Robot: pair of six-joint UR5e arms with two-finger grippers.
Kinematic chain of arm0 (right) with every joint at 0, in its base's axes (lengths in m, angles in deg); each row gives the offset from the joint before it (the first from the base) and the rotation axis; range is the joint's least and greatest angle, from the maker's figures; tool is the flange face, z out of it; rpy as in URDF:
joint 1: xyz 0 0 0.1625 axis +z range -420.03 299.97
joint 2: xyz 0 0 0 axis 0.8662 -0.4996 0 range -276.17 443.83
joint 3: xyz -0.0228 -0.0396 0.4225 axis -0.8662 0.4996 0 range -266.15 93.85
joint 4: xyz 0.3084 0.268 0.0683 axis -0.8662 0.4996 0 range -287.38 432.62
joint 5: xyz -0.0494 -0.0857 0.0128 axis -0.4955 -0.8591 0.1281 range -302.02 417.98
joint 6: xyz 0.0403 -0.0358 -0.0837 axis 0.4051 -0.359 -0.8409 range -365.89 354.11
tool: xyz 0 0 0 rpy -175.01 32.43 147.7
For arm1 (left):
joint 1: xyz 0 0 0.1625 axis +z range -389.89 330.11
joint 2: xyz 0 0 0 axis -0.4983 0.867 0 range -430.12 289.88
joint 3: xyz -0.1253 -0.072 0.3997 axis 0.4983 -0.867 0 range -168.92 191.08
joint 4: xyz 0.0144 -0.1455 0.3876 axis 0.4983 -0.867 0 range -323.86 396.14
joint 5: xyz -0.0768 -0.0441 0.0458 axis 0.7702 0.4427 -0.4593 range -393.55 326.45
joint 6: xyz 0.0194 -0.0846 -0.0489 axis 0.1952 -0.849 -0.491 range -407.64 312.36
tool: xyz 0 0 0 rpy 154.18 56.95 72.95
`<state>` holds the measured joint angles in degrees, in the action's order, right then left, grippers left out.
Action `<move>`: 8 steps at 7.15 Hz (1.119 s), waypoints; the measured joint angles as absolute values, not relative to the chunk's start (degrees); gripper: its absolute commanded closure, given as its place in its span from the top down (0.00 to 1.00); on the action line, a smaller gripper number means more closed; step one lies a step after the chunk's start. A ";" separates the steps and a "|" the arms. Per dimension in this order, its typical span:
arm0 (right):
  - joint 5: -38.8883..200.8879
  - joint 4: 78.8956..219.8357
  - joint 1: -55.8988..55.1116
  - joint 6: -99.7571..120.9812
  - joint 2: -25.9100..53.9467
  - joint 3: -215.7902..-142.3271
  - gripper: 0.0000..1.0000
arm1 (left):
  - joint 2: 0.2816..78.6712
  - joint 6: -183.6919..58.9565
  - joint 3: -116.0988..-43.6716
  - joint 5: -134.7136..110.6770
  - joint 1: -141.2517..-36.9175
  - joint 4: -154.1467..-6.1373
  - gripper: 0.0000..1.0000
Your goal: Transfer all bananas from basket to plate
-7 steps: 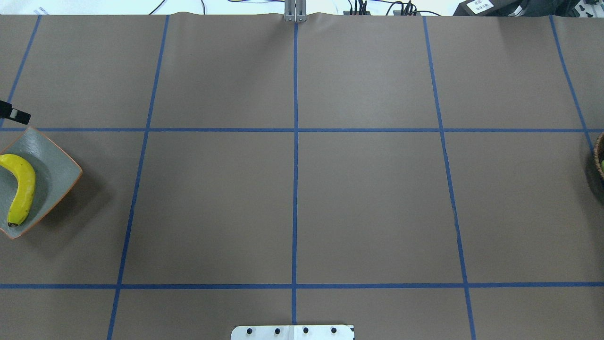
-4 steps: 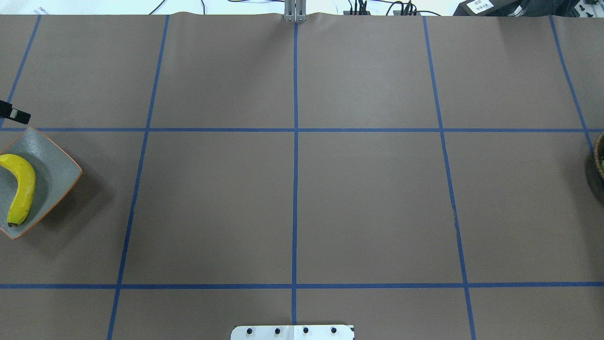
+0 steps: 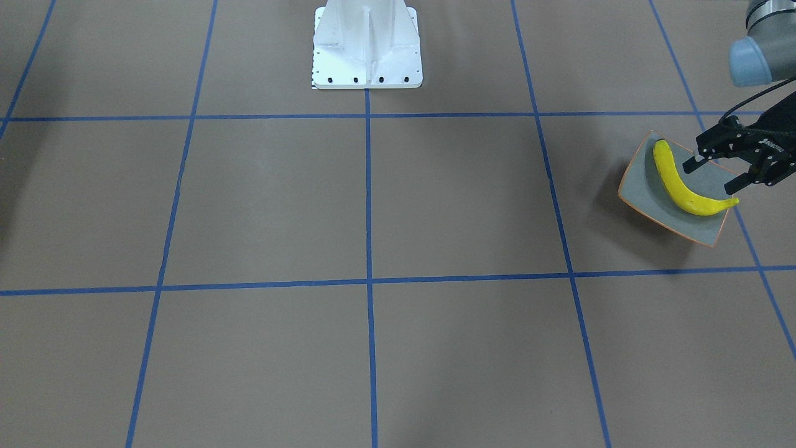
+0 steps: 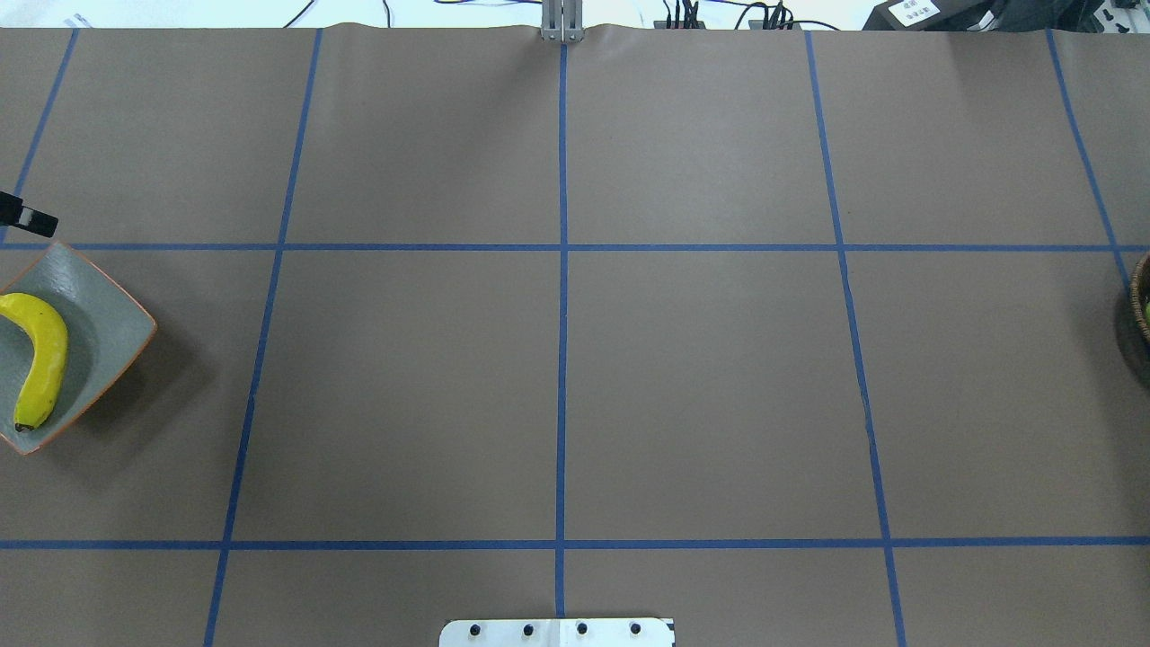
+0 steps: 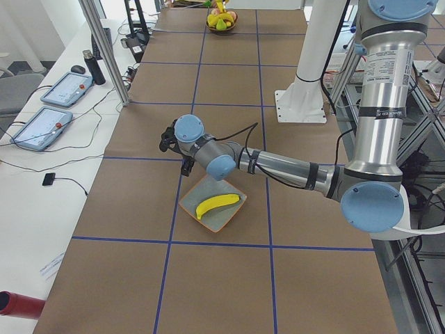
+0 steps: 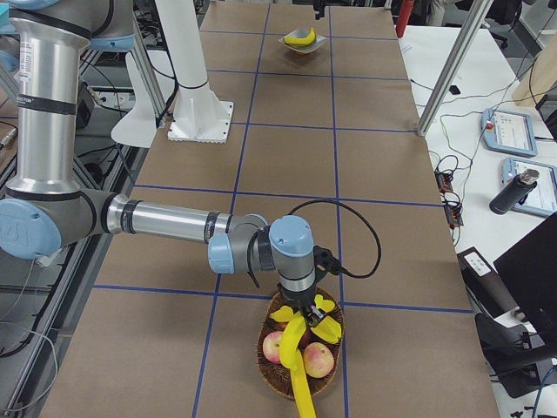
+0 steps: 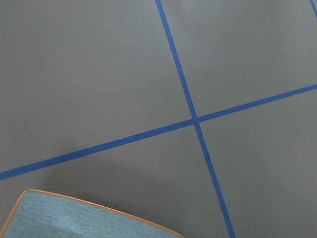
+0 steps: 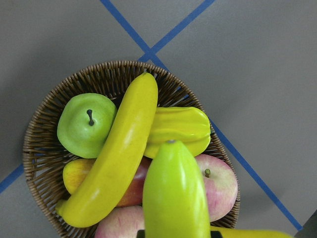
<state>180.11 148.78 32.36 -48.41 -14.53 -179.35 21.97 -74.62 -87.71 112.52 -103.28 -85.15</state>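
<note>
Banana (image 8: 176, 193) hangs near upright, clamped in the right gripper (image 6: 303, 313) just over the basket (image 8: 39, 163) where a second banana (image 8: 116, 153) lies slantwise, and the plate (image 3: 643, 180), a third banana (image 3: 678, 186) on it, sits far off to the robot's left, beside the wide-spread, empty left gripper (image 3: 714, 175).

Your frame holds one round wicker basket (image 8: 43, 126), centre to lower left, on a grey table (image 8: 257, 74) crossed by blue tape lines (image 8: 174, 29). In it you see:
- green apple (image 8: 83, 126), left
- long banana (image 8: 119, 153), lying diagonally, touching that apple
- ribbed yellow fruit (image 8: 181, 129), right
- pink-red apples (image 8: 221, 191), beneath

A second banana (image 8: 173, 196) fills the lower centre, cut by the bottom edge.
</note>
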 measured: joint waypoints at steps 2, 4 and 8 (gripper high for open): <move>180.16 149.12 32.49 -48.41 -14.54 -179.54 0.00 | 21.92 -74.60 -87.70 112.52 -103.28 -85.15 1.00; 180.32 154.55 32.58 -47.89 -12.17 -181.22 0.00 | 21.88 -74.54 -87.65 112.52 -103.28 -85.15 1.00; 182.47 170.15 32.53 -30.47 0.38 -183.91 0.00 | 21.90 -74.59 -87.86 112.52 -103.26 -85.15 1.00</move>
<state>182.47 170.15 32.53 -30.47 0.38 -183.91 21.90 -74.59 -87.86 112.52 -103.26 -85.15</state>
